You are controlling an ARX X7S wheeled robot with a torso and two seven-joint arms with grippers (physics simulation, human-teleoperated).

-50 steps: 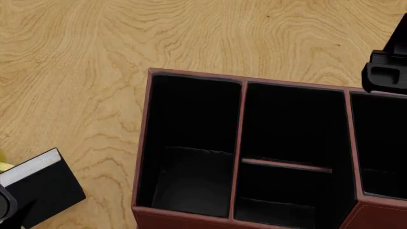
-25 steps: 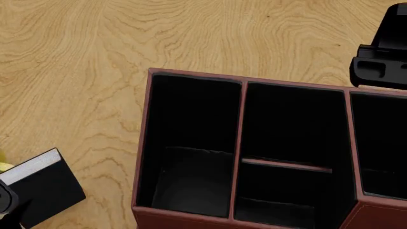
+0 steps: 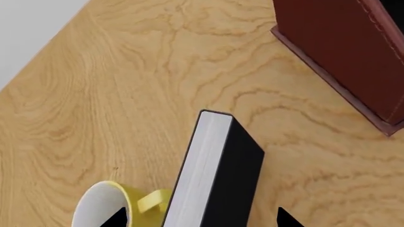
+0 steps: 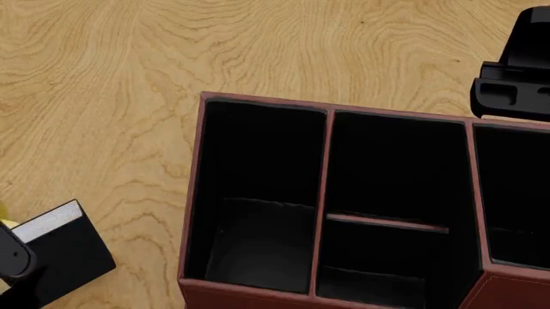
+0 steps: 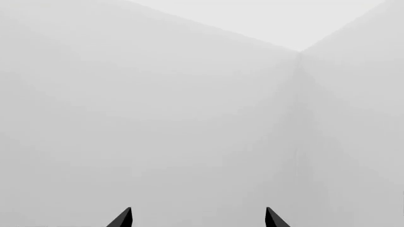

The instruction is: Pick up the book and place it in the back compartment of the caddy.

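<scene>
The left claw [image 3: 198, 221], seen from its wrist cam, has two black fingertips [image 3: 117, 218] spread wide w/ the small thick black hardcover book [image 3: 218, 175] standing between them; whether the tips actually touch the covers can't be told, so a grip is not confirmed. The book's pale grey-white page edges face the cam, its top corner tilted away from the claw. Just beside the book, on one fingertip's side, sits a white-and-yellow mug [image 3: 101, 210], handle toward the book. Beyond the book, well apart from the claw, rises the outer wall of the large rectangular reddish-brown leather-look caddy [image 3: 344, 52] on the light wood-grain table [image 3: 126, 94].

In the head view the book [image 4: 64, 251] shows at the lower left edge, partly behind the left arm, beside but apart from the caddy [image 4: 193, 193]. The caddy's black interior is split into several cells; the back compartment [image 4: 400, 167] of the middle strip lies past the low cross divider [image 4: 387, 222].

The right claw [image 5: 198, 220] is open, tips wide apart w/ nothing between them, facing plain pale walls [image 5: 189, 118]. Its arm sits at the caddy's far right corner in the head view
</scene>
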